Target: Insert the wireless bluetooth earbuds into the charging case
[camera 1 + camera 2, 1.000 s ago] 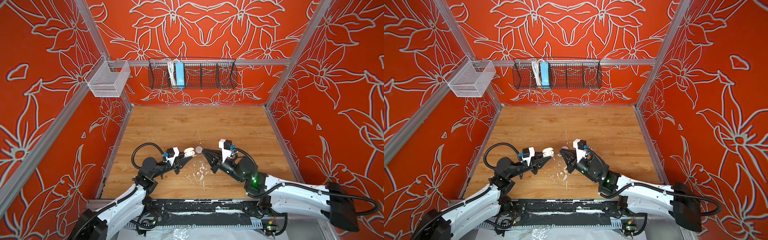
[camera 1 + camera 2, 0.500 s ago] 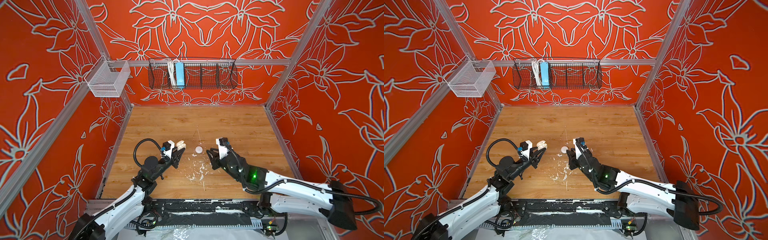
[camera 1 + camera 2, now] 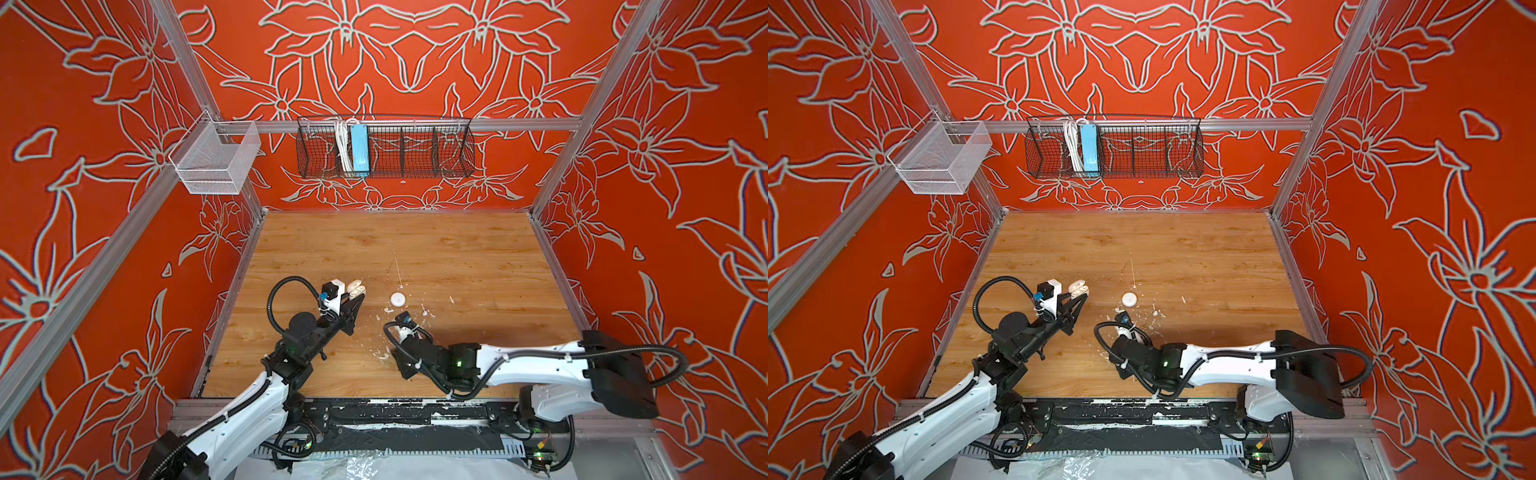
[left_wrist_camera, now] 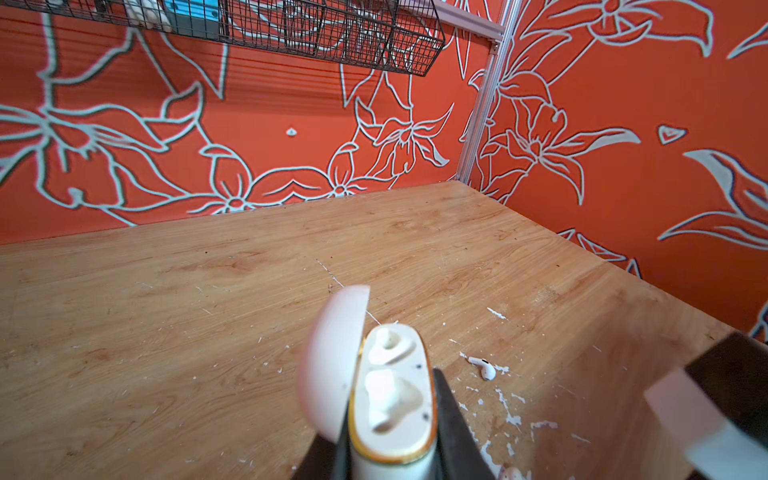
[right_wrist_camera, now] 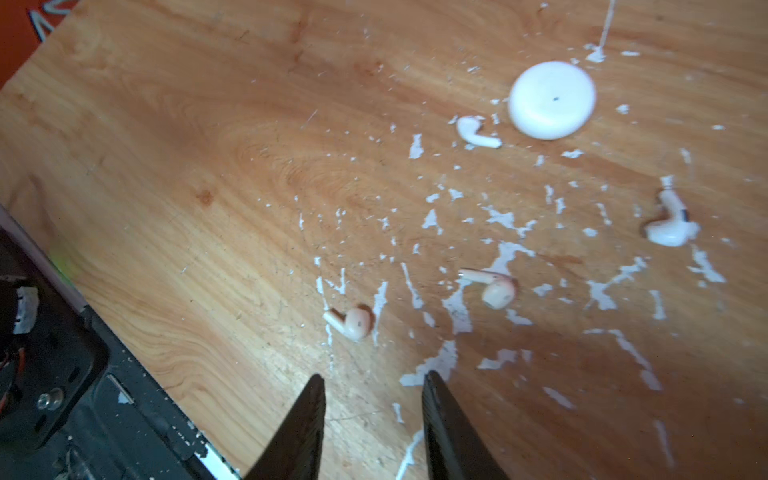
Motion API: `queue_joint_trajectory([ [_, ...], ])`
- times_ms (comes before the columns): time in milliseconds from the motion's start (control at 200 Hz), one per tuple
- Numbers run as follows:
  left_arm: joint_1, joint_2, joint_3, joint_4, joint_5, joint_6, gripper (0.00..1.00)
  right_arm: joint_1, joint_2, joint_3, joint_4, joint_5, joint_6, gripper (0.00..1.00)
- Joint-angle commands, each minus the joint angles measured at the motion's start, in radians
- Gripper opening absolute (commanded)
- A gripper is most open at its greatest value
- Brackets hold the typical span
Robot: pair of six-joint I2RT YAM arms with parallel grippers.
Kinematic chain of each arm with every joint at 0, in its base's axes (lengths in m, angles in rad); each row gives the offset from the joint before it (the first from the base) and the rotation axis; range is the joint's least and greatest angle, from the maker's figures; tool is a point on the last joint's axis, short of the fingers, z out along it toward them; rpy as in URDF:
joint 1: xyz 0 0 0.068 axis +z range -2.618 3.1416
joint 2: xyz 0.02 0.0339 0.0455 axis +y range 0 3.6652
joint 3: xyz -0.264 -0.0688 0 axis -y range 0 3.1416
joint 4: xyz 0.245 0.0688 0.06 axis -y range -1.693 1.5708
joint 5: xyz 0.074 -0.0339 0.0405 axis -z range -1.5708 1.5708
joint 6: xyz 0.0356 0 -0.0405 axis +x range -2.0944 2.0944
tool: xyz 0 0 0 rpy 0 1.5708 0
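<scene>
Currently the left gripper [image 3: 356, 296] clamps the charging case [image 4: 390, 395], which has its lid open and both sockets empty. To its right, the right gripper [image 5: 372, 376] hangs over the table [image 5: 187, 166] with jaws parted and nothing between them. Just ahead of its tips lie the nearest earbud [image 5: 351, 322] and a second earbud [image 5: 494, 286]. Farther out, a third earbud [image 5: 473, 131] lies just beside a round case [image 5: 550, 99], and a fourth earbud [image 5: 671, 220] lies apart.

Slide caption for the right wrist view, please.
Open right pincer near four loose earbuds and a round white case.
</scene>
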Motion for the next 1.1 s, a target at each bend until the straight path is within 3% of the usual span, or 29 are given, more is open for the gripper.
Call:
queue_joint_trajectory([
  [0, 0.004, -0.012, 0.022, 0.009, 0.002, 0.006, 0.0, 0.029, 0.065, 0.057, -0.029, -0.002, 0.03, 0.41],
  [345, 0.004, -0.025, 0.024, 0.003, 0.017, 0.023, 0.0, 0.034, 0.216, 0.149, -0.106, 0.054, 0.07, 0.39],
  [1091, 0.004, -0.034, 0.023, 0.001, 0.026, 0.027, 0.0, 0.009, 0.349, 0.222, -0.139, 0.092, 0.096, 0.37],
])
